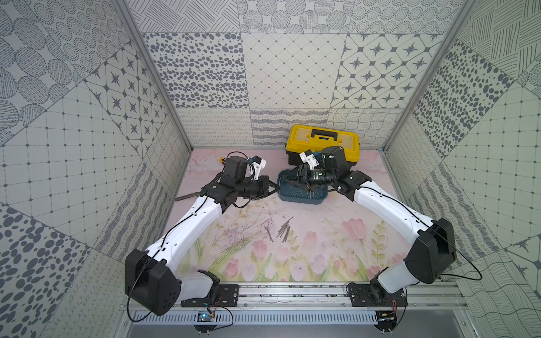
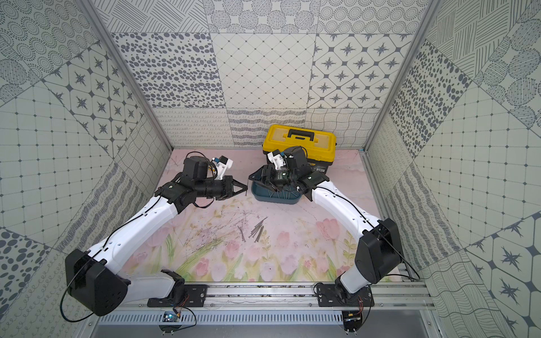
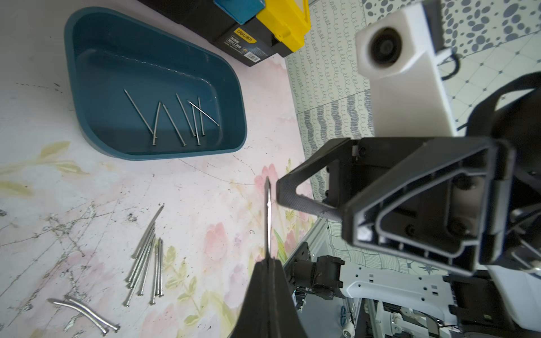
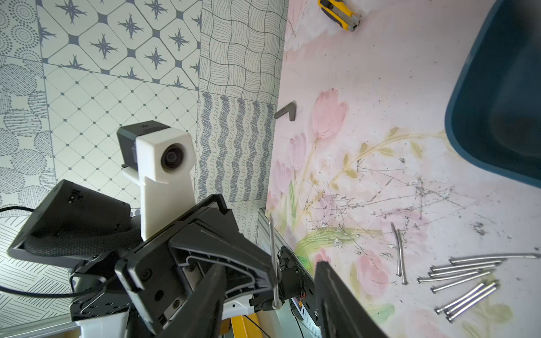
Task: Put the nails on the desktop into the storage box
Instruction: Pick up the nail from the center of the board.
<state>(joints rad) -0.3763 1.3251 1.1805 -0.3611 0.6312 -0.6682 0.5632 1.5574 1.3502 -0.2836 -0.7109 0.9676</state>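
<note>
Inside the storage box (image 3: 117, 70) lie nails (image 3: 173, 124); left fingers (image 3: 257, 298) pinch a nail (image 3: 268, 216), right fingers (image 4: 336, 298) gape empty.

Bright, even light, faint soft shadows, walls (image 1: 73, 146) bent at edges in both top views, storage box (image 4: 474, 117) blurred in right wrist view

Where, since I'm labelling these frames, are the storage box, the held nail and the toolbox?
storage box (image 3: 117, 67): left wrist view, bare inner floor.
held nail (image 3: 267, 219): left wrist view, middle of the shaft.
toolbox (image 1: 348, 145): in a top view, yellow lid.
</note>
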